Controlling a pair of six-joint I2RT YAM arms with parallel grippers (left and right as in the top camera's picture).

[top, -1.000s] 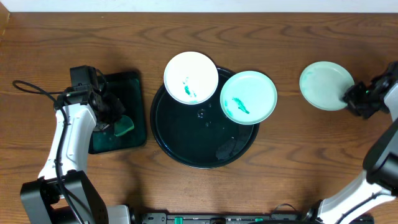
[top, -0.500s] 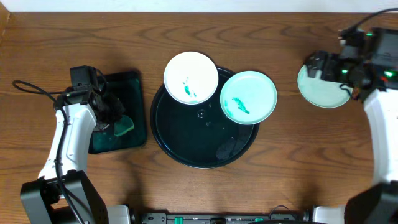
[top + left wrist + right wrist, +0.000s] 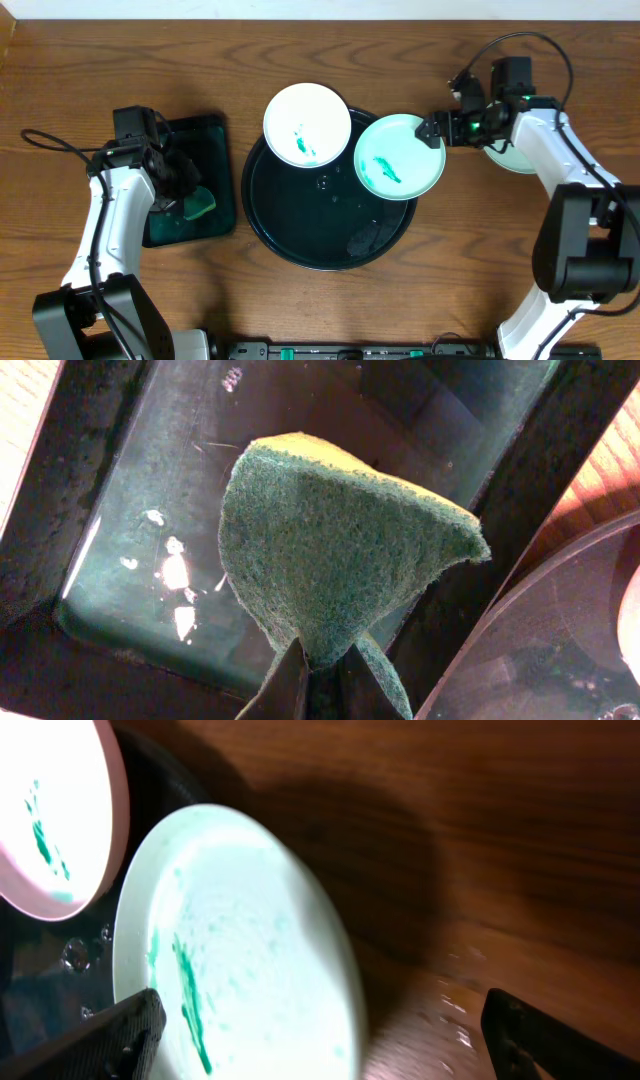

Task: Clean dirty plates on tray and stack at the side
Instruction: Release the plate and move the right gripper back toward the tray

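Right arm is swinging back for the smeared mint plate
This plate is resting on the tray's right rim beside the white plate. The right jaws, spread wide since leaving the other mint plate on the desk aside, are nearing its edge. The left jaws are pinching the sponge.

Green sponge over a rectangular black tray (wet inside) on wooden table
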